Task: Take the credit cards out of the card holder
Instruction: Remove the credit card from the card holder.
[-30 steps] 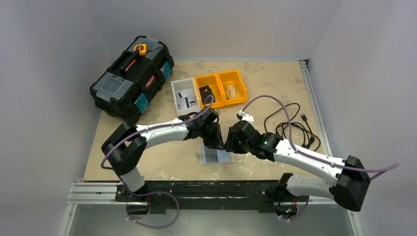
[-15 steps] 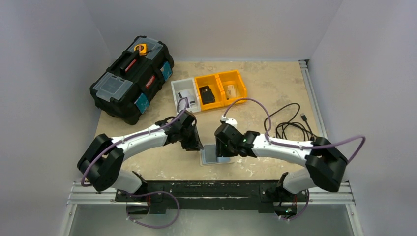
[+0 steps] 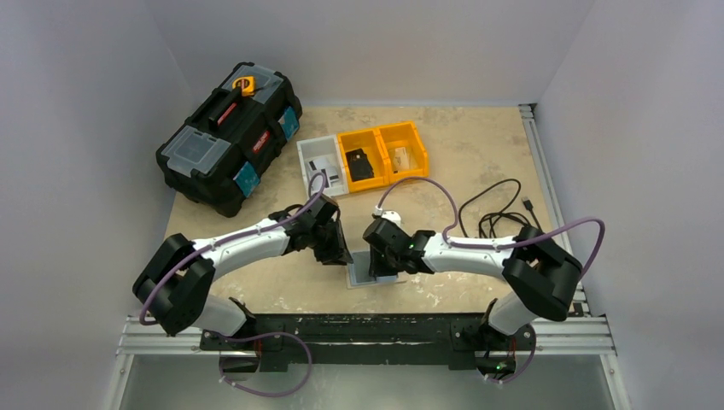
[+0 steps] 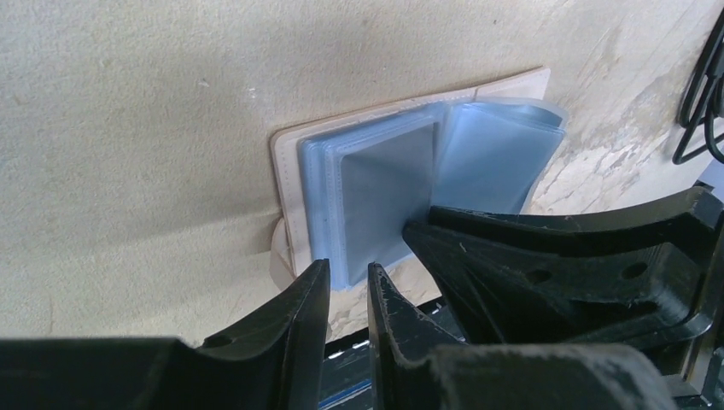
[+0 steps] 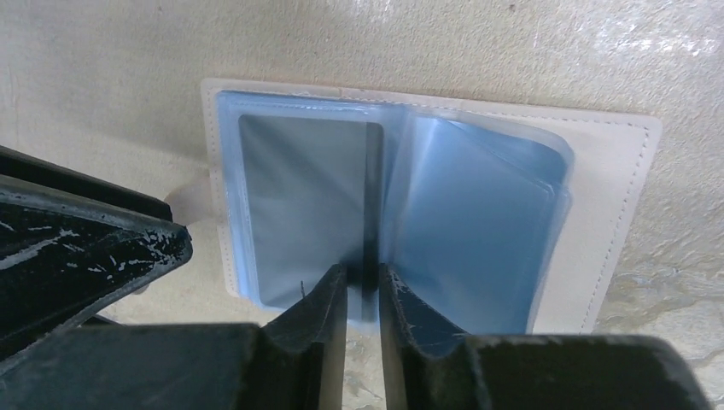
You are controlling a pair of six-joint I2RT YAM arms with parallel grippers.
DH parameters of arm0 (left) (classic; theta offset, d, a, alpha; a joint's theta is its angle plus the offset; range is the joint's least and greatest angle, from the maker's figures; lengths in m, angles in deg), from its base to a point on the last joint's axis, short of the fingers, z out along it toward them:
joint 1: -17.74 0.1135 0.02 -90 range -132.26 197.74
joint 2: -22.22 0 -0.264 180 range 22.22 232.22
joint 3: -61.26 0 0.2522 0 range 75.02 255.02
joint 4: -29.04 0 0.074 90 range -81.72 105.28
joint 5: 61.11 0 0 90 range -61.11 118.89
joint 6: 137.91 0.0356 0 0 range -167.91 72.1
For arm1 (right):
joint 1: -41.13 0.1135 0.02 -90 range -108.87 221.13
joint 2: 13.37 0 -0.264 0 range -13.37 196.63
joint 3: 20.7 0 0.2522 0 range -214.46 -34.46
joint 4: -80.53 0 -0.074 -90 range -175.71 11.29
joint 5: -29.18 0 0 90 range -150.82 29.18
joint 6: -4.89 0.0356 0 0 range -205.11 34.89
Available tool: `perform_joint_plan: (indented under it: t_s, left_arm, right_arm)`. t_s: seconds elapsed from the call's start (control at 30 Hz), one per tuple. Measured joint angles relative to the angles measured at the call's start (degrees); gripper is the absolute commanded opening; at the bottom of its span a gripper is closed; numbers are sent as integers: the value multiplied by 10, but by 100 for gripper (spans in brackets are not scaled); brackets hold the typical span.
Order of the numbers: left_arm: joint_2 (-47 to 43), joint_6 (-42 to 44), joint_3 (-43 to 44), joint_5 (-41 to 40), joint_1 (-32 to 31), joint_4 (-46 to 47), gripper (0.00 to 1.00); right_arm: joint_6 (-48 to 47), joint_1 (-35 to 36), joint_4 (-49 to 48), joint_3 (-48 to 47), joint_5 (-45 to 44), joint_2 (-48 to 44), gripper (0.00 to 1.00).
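Note:
The card holder (image 3: 360, 277) lies open on the table, a cream cover (image 5: 616, 213) with blue clear sleeves. A grey credit card (image 5: 299, 205) sits inside the left sleeve (image 4: 384, 192). My right gripper (image 5: 363, 273) (image 3: 374, 261) is at the near edge of the spine. Its jaws have closed to a narrow gap on a thin dark leaf (image 5: 370, 196) that stands on edge; I cannot tell if it is a card or a sleeve page. My left gripper (image 4: 347, 272) (image 3: 343, 254) hovers at the holder's near left corner, jaws slightly apart, nothing between them.
A black toolbox (image 3: 229, 135) stands at the back left. A grey bin (image 3: 322, 166) and two yellow bins (image 3: 382, 154) with small items sit behind the holder. A black cable (image 3: 504, 213) is coiled at the right. The metal rail (image 3: 341, 329) runs along the front edge.
The right arm swung left and down onto the holder, and its jaws narrowed onto the dark leaf. The left arm drew back to the holder's left corner, then slowed.

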State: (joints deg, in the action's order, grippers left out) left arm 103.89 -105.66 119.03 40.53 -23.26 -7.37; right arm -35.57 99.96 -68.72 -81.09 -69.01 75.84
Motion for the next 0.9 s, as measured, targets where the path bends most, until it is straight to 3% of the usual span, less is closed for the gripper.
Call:
perform_joint_plan:
  t_s: [0.17,0.5,0.9]
  left_arm:
    - [7,7,0,15,0,8,22]
    - [37,18,14,31,-19,8,25]
    - [60,18,24,34,-26,8,26]
  right_arm:
    - [17,-5,-33,24,4,-11,0]
    - [49,-23,-108,80,32,-31,0]
    - [54,-24,-124,90,35,-34,0]
